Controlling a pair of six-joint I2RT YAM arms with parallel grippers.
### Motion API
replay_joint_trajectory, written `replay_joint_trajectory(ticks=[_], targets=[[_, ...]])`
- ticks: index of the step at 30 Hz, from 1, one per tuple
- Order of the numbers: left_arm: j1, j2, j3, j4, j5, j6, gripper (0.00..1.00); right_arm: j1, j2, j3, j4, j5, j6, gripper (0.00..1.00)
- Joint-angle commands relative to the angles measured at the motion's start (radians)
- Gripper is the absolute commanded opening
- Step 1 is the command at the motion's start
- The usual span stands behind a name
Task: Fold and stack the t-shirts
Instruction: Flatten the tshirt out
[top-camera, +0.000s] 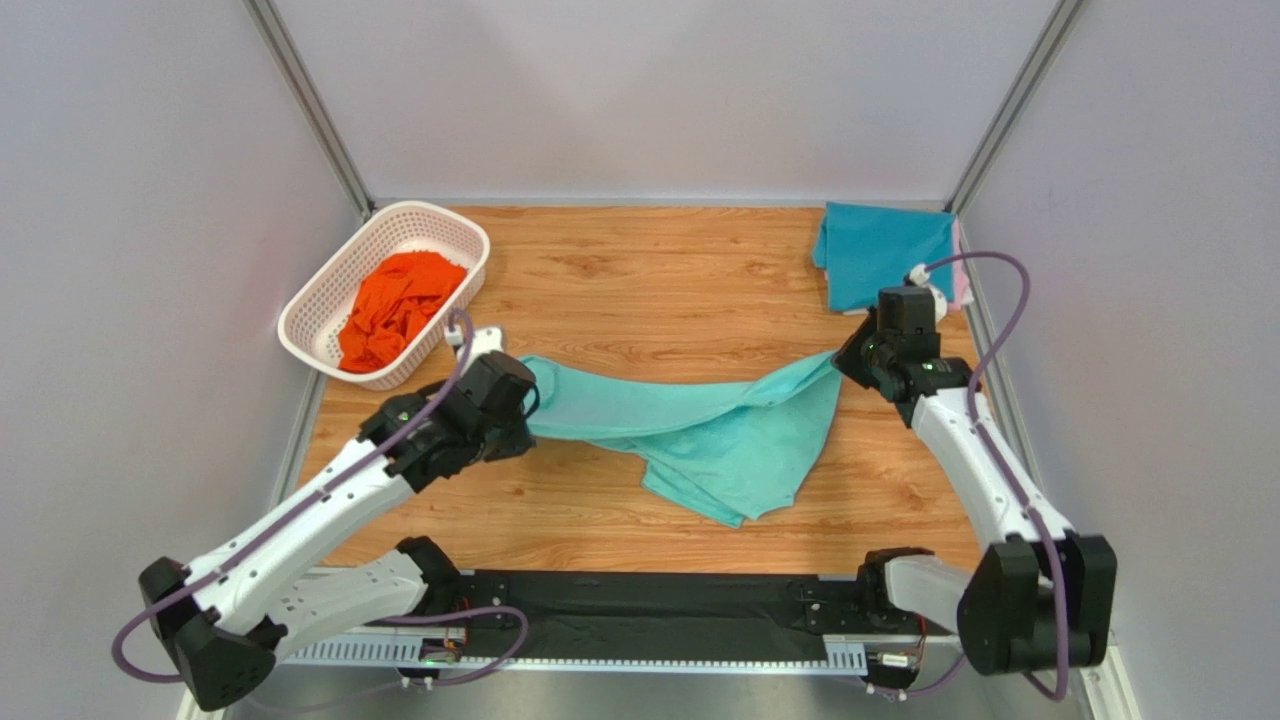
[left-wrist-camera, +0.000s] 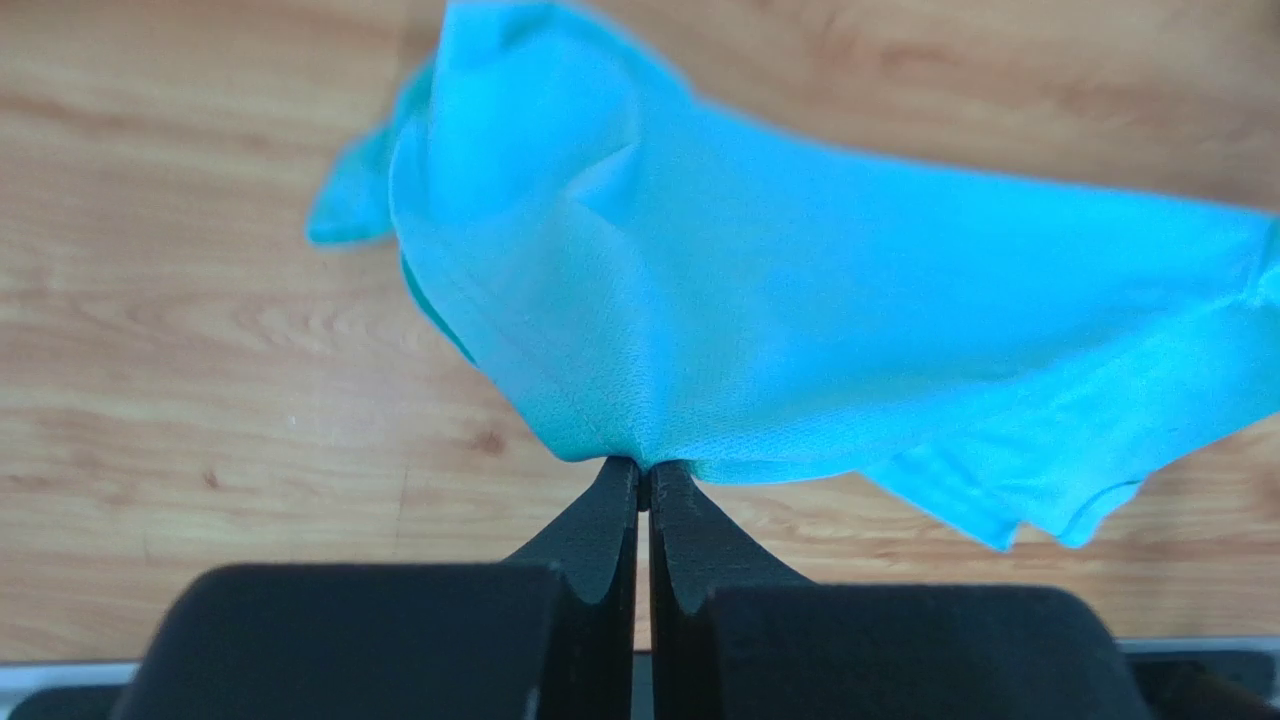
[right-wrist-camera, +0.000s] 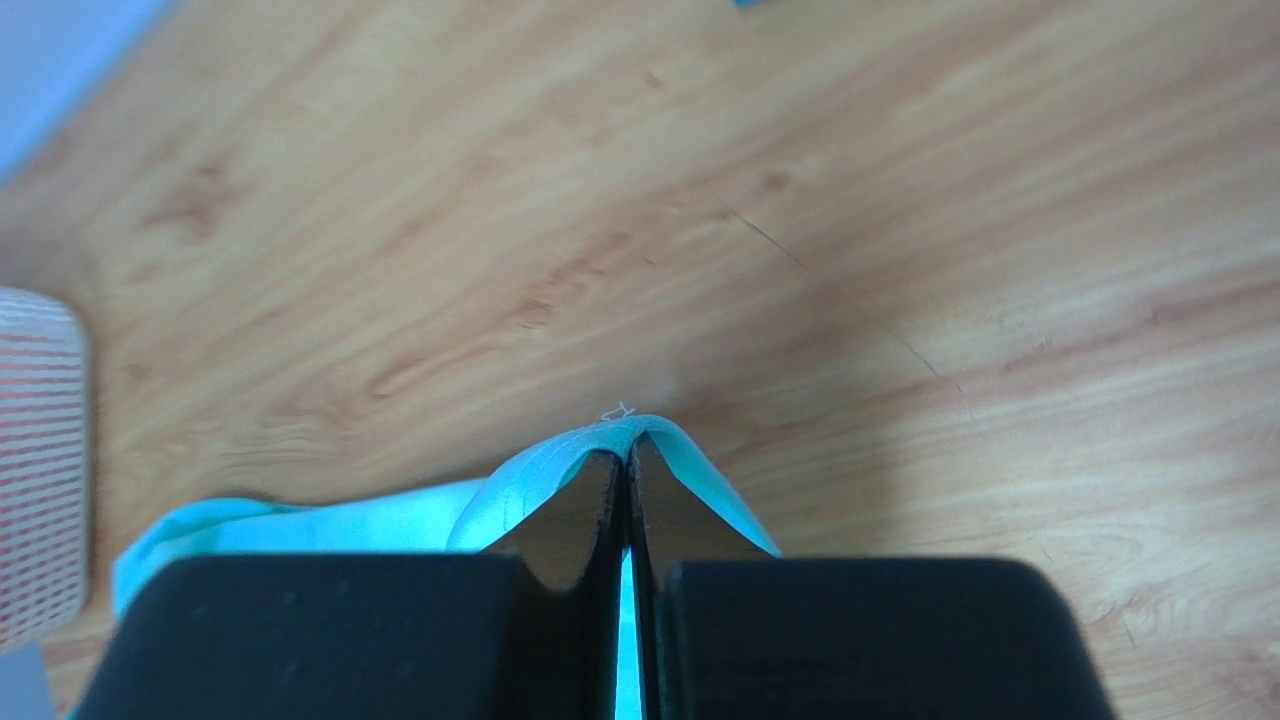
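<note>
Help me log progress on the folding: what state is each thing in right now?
Mint-green t-shirt: unfolded, held stretched between both grippers, middle sagging onto the table.
Teal t-shirt: folded, lying at the far right.
Orange t-shirt: crumpled in the basket.
Basket: upright, holding the orange t-shirt.
Left gripper: shut on the mint-green t-shirt.
Right gripper: shut on the mint-green t-shirt.

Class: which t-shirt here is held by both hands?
The mint-green t-shirt, stretched between the left hand and right hand; the orange t-shirt lies in the basket, the teal t-shirt folded at the far right.
</note>
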Motion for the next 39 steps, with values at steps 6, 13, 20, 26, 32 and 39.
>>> replay_joint_trajectory(ticks=[6, 13, 20, 26, 32, 39], targets=[[0.006, -0.127, 0.405, 0.011, -0.149, 0.230, 0.00, 0.014, -0.294, 0.313, -0.132, -0.008, -0.098, 0.00], [0.006, -0.217, 0.646, 0.151, 0.132, 0.390, 0.00, 0.013, -0.386, 0.676, -0.264, -0.039, -0.132, 0.00], [0.006, -0.216, 0.842, 0.194, 0.393, 0.402, 0.00, 0.014, -0.377, 1.022, -0.343, -0.036, -0.189, 0.00], [0.006, -0.173, 0.922, 0.192, 0.374, 0.414, 0.00, 0.013, -0.302, 1.174, -0.331, -0.039, -0.230, 0.00], [0.006, -0.083, 0.850, 0.168, -0.041, 0.430, 0.00, 0.013, -0.199, 1.062, -0.244, -0.039, -0.270, 0.00], [0.196, 0.244, 0.674, 0.079, -0.168, 0.299, 0.00, 0.013, -0.064, 0.649, 0.043, -0.039, -0.284, 0.00]])
